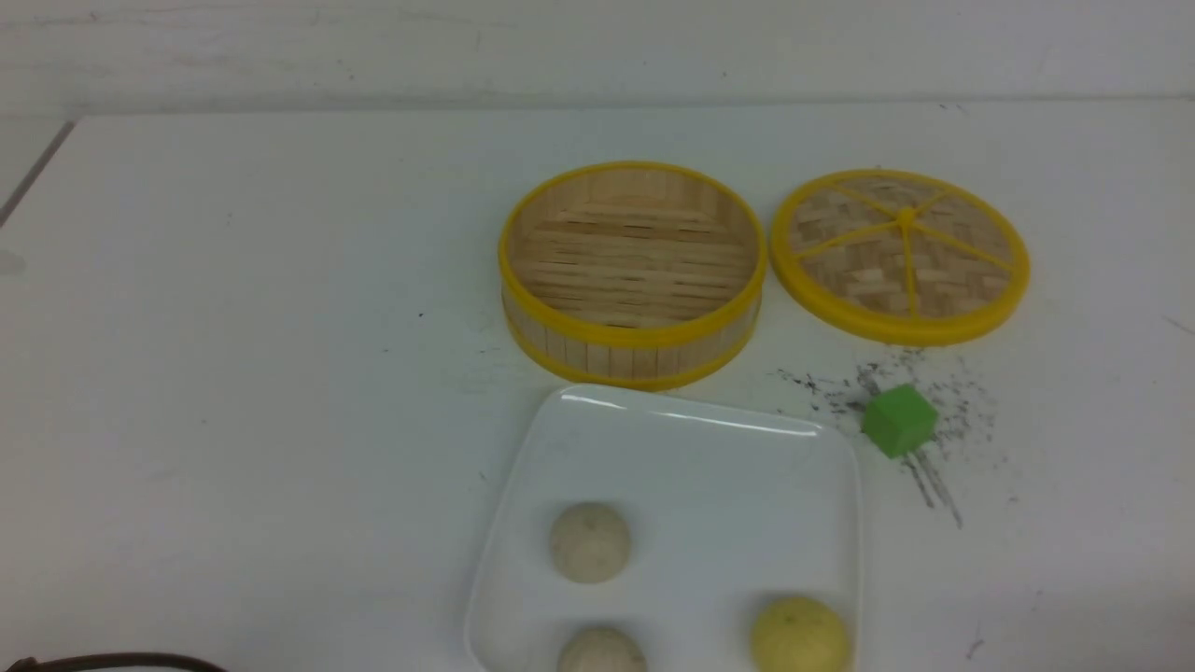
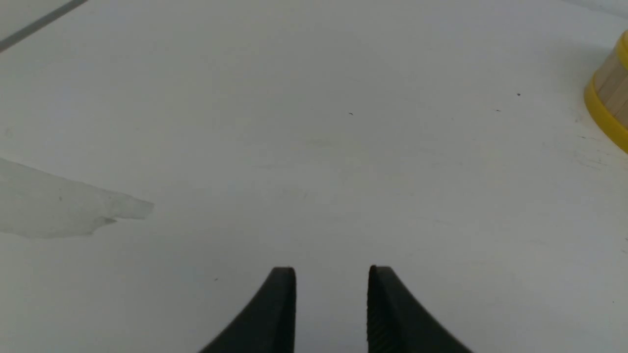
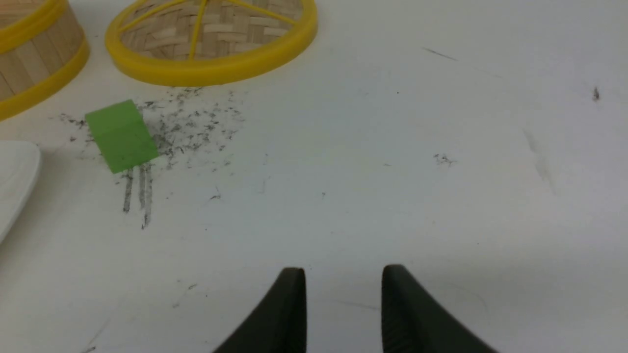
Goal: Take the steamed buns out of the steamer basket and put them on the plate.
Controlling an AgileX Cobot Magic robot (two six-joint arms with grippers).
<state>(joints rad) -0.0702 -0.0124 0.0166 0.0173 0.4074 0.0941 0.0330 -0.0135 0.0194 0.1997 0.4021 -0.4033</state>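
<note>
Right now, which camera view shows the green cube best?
The right wrist view: there the green cube is large and whole, beside dark scuff marks. The front view shows it small, to the right of the plate. The left wrist view does not show it.

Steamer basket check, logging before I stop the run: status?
Both grippers, left and right, open, empty. Steamer basket empty; three steamed buns on the plate. Nothing in the way.

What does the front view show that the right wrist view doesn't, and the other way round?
Only the front view: three buns on the plate, and the basket's bare floor, no buns left in it. Only the right wrist view: the right pincer, jaws apart with nothing between them, over bare table. Both: the basket, the woven lid, the green cube and the plate.
</note>
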